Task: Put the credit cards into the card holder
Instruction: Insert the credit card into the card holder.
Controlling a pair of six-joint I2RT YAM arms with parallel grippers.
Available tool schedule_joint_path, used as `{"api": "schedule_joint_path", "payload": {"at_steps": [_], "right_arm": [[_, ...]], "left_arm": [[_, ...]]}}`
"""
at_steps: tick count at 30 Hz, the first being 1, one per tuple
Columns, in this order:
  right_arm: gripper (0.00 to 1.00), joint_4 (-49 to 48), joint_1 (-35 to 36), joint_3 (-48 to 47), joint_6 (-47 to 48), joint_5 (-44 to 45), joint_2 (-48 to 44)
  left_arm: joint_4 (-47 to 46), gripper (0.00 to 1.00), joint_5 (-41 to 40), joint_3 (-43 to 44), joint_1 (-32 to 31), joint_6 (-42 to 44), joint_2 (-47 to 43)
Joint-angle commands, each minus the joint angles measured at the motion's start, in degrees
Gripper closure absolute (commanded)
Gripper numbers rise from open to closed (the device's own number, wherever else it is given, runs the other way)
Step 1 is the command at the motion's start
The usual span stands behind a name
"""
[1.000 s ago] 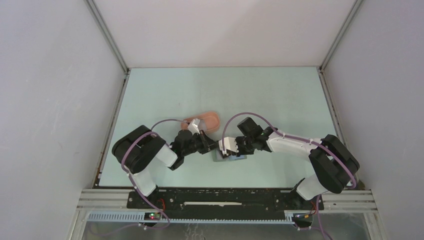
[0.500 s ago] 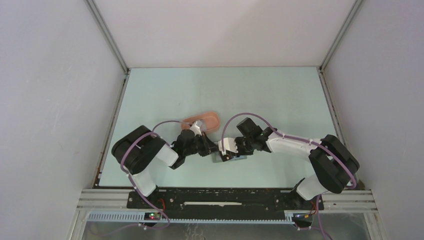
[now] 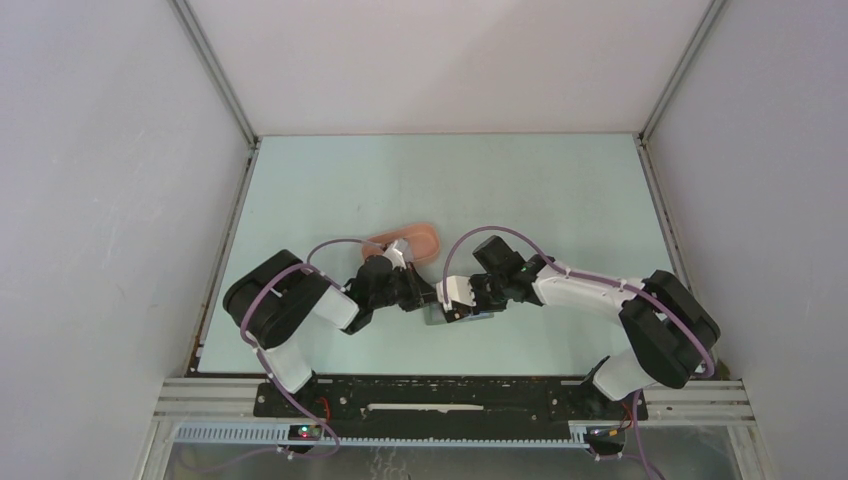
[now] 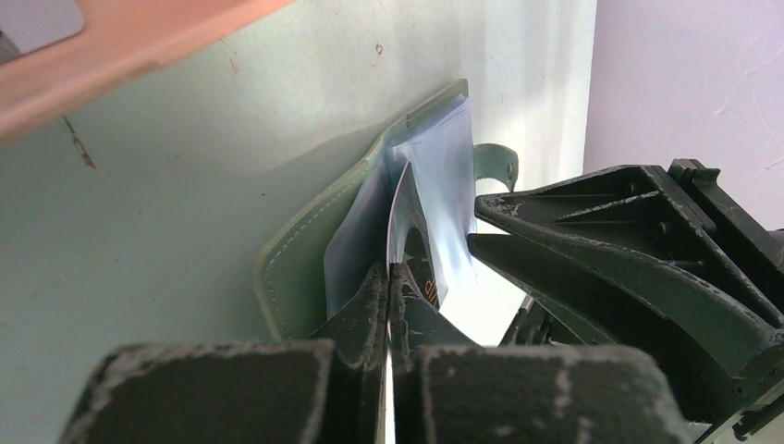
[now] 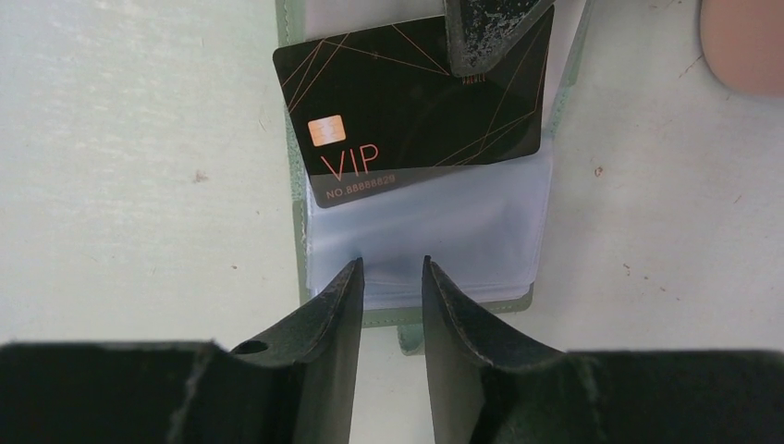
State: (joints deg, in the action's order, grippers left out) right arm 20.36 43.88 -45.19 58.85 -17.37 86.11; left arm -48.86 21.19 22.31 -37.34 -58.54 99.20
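Tightly, left pincer point(image 4: 388, 276) grips card point(image 5: 407, 102), right pincer point(image 5: 390, 270) ajar

Light: bright, even, diffuse from overhead.
Shadows: soft; faint one left of card holder point(image 4: 287, 277), L wrist cam.
Focus: wrist cams sharp mid-frame, bottom edge blurry.
Glare: walls point(image 3: 110, 200) washed pale, top cam.

At least 2 cards, 1 holder point(image 5: 425, 240), 1 tray point(image 3: 425, 240)
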Motion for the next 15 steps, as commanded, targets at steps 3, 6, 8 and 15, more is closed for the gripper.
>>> {"api": "schedule_joint_path", "payload": {"at_steps": [3,6,8,15], "right_arm": [[0.6,0.97,0.33,-0.78,0.12,0.12,-2.87],[0.59,1.17,0.24,-0.78,0.09,0.08,-3.92],[0.57,1.33,0.24,-0.78,0.1,-0.11,-4.77],[0.56,1.2,0.28,-0.77,0.13,-0.44,-3.88]], "left_arm": [[5.45,1.0,1.57,0.99,0.53,0.89,-0.92],[5.69,1.0,2.19,1.11,1.19,0.87,-0.92],[5.76,1.0,2.72,1.28,1.36,0.89,-0.7],[6.81,1.0,4.78,2.83,1.64,1.57,0.07]]}}
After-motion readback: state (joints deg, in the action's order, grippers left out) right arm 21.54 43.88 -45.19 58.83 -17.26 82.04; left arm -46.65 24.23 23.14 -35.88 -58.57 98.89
